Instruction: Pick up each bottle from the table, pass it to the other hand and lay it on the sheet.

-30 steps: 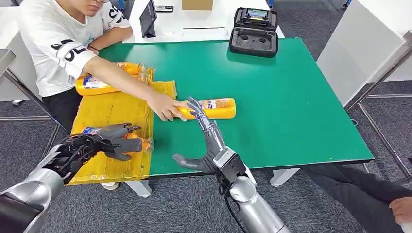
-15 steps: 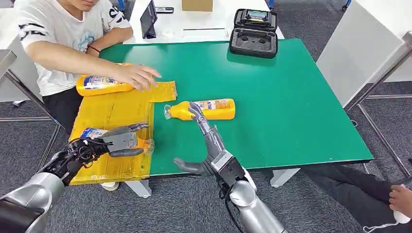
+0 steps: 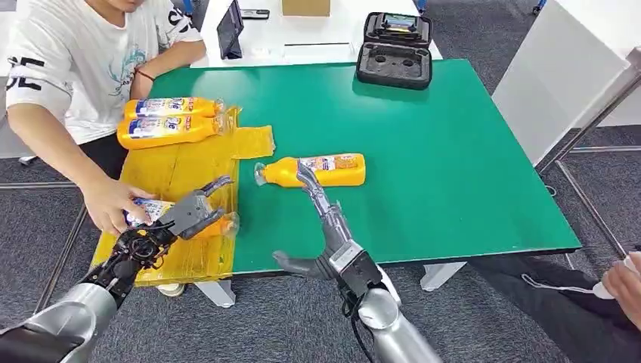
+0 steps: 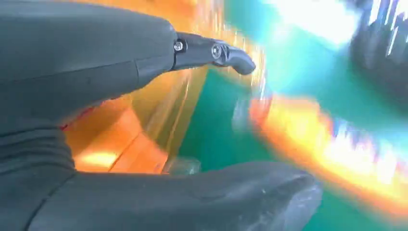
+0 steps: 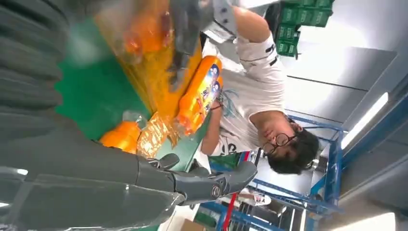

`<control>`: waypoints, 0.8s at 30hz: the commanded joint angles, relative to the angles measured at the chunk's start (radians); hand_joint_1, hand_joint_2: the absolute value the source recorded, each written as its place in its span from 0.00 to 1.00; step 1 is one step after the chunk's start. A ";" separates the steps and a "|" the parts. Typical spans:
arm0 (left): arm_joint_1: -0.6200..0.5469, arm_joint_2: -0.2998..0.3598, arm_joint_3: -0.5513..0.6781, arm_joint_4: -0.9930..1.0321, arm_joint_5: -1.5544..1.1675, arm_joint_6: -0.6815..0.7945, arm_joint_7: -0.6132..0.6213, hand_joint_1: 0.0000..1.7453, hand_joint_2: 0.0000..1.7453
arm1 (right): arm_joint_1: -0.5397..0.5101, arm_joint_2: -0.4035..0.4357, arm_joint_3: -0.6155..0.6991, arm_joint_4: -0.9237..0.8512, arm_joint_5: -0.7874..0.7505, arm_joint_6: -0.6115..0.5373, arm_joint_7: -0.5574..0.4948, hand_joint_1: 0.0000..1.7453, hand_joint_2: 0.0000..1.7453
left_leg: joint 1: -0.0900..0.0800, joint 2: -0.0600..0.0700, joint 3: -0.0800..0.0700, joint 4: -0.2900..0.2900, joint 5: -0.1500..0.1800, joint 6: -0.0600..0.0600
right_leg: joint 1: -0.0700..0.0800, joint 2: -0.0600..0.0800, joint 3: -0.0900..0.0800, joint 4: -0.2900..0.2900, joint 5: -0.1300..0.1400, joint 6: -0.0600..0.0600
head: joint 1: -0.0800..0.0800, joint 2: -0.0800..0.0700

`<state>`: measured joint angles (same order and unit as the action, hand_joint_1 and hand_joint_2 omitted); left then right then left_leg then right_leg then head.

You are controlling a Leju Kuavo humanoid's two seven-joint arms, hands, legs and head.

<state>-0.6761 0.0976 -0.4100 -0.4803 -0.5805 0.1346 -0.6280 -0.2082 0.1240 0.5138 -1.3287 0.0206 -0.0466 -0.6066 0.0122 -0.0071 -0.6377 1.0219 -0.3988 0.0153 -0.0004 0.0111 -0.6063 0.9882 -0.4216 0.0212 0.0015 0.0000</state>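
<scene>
An orange bottle [image 3: 218,225] lies on the yellow sheet [image 3: 178,170] near its front edge. My left hand [image 3: 187,215] hovers just over it with fingers spread, holding nothing. A person's hand [image 3: 112,203] rests on that bottle's labelled end. Another orange bottle [image 3: 317,170] lies on the green table [image 3: 453,151], cap toward the sheet. My right hand [image 3: 326,227] is open, fingers stretched out, their tips reaching over this bottle's near side. Two more bottles [image 3: 170,119] lie side by side at the sheet's far end. In the left wrist view the thumb [image 4: 202,202] and a finger [image 4: 216,53] stand apart.
A black case [image 3: 395,49] stands at the table's far edge, with a tablet [image 3: 230,30] on the white desk behind. The person sits at the table's far left corner. Another person's hand [image 3: 623,280] shows at the right edge.
My left hand has risen higher over the bottle on the sheet, its fingers still spread. The person's hand moved from the bottle on the green table to the near bottle. My right hand barely moved.
</scene>
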 commanded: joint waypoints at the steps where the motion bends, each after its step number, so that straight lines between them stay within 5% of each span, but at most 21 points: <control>1: 0.104 -0.097 0.228 -0.385 0.067 0.563 -0.070 0.00 0.00 | -0.062 -0.014 0.055 0.065 -0.024 -0.024 -0.005 0.00 1.00 | -0.001 -0.001 -0.001 0.000 0.000 0.001 | -0.001 -0.002 -0.001 0.000 -0.001 0.001 | 0.000 0.000; 3: 0.187 -0.170 0.423 -0.633 -0.166 0.563 -0.070 0.00 0.00 | -0.071 -0.017 0.080 0.094 -0.038 -0.024 -0.022 0.00 1.00 | -0.001 0.001 -0.001 0.000 -0.001 0.001 | 0.000 0.000 0.000 -0.001 -0.001 0.001 | 0.000 0.000; 8: 0.231 -0.241 0.523 -0.890 -0.156 0.563 -0.070 0.00 0.00 | -0.103 -0.023 0.105 0.122 -0.024 -0.047 -0.025 0.00 1.00 | 0.000 0.001 -0.004 0.001 -0.001 0.000 | 0.000 -0.001 -0.003 0.000 -0.001 0.001 | 0.001 0.000; 15: 0.263 -0.258 0.504 -0.873 0.017 0.563 -0.070 0.00 0.00 | -0.126 -0.051 0.101 0.138 0.062 -0.103 0.016 0.00 1.00 | 0.000 0.003 -0.004 0.000 -0.001 0.000 | 0.000 0.001 -0.004 -0.001 0.000 0.000 | 0.000 0.000; 21: 0.409 -0.197 0.335 -0.742 0.591 0.553 -0.070 0.00 0.00 | -0.272 -0.171 0.014 0.296 0.267 -0.144 0.160 0.00 1.00 | -0.001 0.003 -0.001 -0.002 -0.001 0.001 | -0.001 0.002 -0.001 -0.002 0.000 0.001 | 0.000 0.000; 22: 0.440 -0.189 0.318 -0.752 0.654 0.532 -0.070 0.00 1.00 | -0.312 -0.180 -0.007 0.353 0.289 -0.139 0.157 0.00 1.00 | -0.002 0.003 0.002 -0.004 -0.001 0.001 | -0.002 0.001 0.001 -0.004 0.000 0.002 | 0.000 0.000; 24: 0.497 -0.192 0.310 -0.801 0.651 0.561 -0.070 0.00 1.00 | -0.423 -0.205 0.005 0.488 0.365 -0.134 0.192 0.00 1.00 | -0.003 0.005 0.002 -0.003 -0.001 0.001 | -0.003 0.003 0.001 -0.003 0.000 0.002 | -0.001 0.000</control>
<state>-0.3443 -0.1289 0.0141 -1.3042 -0.1541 0.6950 -0.7000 -0.3414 0.0480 0.5665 -1.2210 0.2317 -0.1816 -0.4840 0.0116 -0.0053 -0.6443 1.0222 -0.3991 0.0155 -0.0011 0.0127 -0.6125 0.9882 -0.4212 0.0217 0.0008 0.0000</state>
